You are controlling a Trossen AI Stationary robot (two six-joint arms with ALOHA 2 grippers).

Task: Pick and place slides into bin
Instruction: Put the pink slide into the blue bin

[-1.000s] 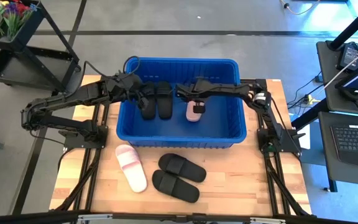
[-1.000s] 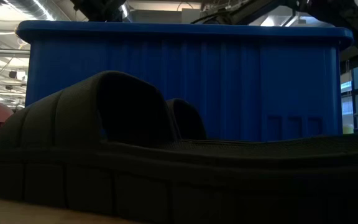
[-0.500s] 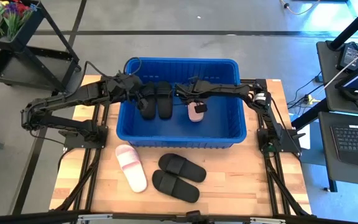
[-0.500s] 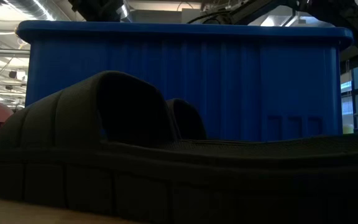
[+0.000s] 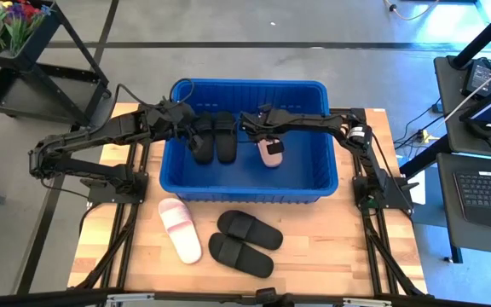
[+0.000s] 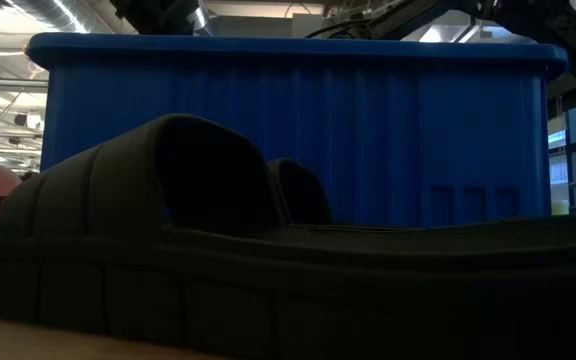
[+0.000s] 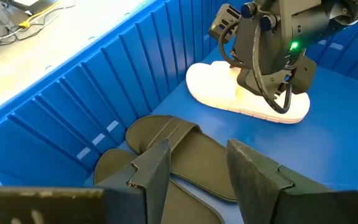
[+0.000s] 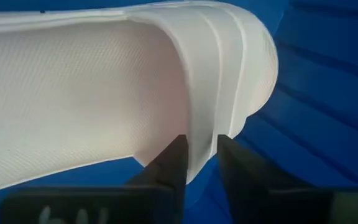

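The blue bin point(image 5: 250, 189) stands at the table's far middle. Two black slides point(image 5: 214, 139) lie side by side on its floor at the left. My left gripper point(image 7: 197, 177) hangs open just above them, touching nothing that I can see. A pale slide point(image 5: 271, 153) lies on the bin floor at the middle, and my right gripper point(image 8: 199, 163) is shut on it. On the table in front of the bin lie another pale slide point(image 5: 180, 229) and two more black slides point(image 5: 245, 241). My right gripper pinches the edge of the pale slide's wide strap point(image 8: 201, 134) between its two fingers. It comes from above, pointing down, over the slide's middle point(image 7: 247, 102). The slide lies sole down on the bin floor.
The bin's ribbed walls point(image 7: 73, 106) close in both grippers. My two arms reach into the bin from opposite sides and stand close together. In the low view a black slide point(image 6: 168, 250) fills the foreground before the bin's near wall point(image 6: 368, 130).
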